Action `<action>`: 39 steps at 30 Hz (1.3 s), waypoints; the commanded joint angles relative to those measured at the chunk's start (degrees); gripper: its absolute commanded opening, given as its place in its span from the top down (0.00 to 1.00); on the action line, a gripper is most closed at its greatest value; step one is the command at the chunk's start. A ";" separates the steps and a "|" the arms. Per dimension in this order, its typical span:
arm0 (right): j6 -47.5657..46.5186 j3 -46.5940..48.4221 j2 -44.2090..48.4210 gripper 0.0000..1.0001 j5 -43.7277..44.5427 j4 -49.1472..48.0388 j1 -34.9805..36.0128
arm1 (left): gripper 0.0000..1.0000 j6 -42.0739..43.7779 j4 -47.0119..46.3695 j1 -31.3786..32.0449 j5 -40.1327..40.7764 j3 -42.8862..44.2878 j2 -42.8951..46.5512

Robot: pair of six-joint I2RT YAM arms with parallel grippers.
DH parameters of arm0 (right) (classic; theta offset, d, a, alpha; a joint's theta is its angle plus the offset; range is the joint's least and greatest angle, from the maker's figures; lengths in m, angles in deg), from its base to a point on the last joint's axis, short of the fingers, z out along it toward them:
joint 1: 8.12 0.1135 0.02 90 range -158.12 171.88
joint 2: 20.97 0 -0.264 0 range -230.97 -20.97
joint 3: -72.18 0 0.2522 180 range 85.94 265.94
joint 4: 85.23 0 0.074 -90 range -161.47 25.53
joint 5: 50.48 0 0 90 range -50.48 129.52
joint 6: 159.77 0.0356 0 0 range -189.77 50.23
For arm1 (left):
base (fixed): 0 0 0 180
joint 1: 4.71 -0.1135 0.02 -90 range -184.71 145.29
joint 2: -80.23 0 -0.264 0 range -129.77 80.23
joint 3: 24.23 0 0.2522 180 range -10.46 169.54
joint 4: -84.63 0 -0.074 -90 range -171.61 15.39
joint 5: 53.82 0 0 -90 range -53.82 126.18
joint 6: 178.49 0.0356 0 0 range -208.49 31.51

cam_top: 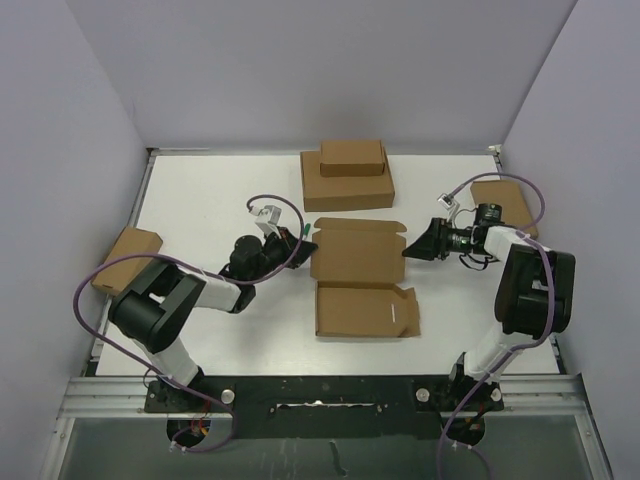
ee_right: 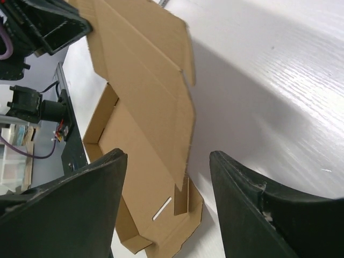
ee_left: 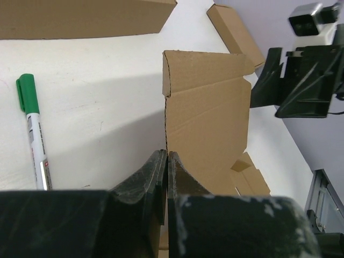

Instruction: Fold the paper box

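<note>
top view: the flat brown corrugated cardboard mailer box (cam_top: 365, 310) lies mid-table (cam_top: 200, 200), between left tool (cam_top: 303, 240) and right tool (cam_top: 408, 250). left wrist view: left tool fully closed, tips at the box's left edge. right wrist view: right tool wide, facing the box's right edge.

paper box (cam_top: 357, 255): matt brown corrugated cardboard; worktop (cam_top: 220, 200): white, faintly grained, slight sheen; right fingers (ee_right: 269, 215): black mottled plastic.

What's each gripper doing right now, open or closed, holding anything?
Left gripper: closed, tips at the edge of the paper box; grip cannot be told.
Right gripper: open, holding nothing.
</note>
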 commanded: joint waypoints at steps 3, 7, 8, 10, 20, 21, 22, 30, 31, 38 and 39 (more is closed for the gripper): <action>1.29 1.07 -4.22 0.38 -0.51 -3.48 2.49 | 1.00 1.05 -6.28 0.73 1.86 -0.56 4.17; 0.48 1.46 -5.25 0.50 -0.05 -3.38 5.05 | 1.00 0.97 -6.69 0.79 2.17 -0.91 4.04; 0.39 1.69 -5.62 0.55 -0.19 -3.22 5.26 | 1.00 0.93 -6.77 0.81 2.25 -0.88 4.03; -0.22 2.22 -6.37 0.63 -0.54 -2.44 5.42 | 1.00 0.92 -6.78 0.88 2.18 -0.88 3.90; -6.23 3.68 -4.77 0.97 -3.56 2.00 5.65 | 0.88 1.70 -4.10 0.18 -0.25 -0.91 5.80; -7.29 3.87 -4.40 0.99 -3.63 2.79 5.64 | 0.83 2.06 -2.46 -0.35 -1.03 -1.03 6.77; -8.18 4.07 -3.99 1.00 -3.60 3.43 5.64 | 0.77 2.37 -0.57 -1.42 -2.10 -1.17 8.23; -15.39 6.21 -1.04 1.00 -3.36 9.79 6.34 | 0.40 18.64 41.61 -8.84 -13.73 7.95 28.03; -16.18 6.43 -0.40 1.00 -3.10 10.49 6.65 | 0.31 22.28 46.85 -9.01 -13.96 9.98 30.05; -21.58 7.99 4.18 1.00 -1.83 14.29 9.26 | 0.10 37.00 72.71 -10.19 -26.35 34.38 25.96; -22.27 8.24 4.76 1.00 -1.55 14.83 9.65 | 0.11 38.03 75.20 -9.80 -28.14 37.53 23.84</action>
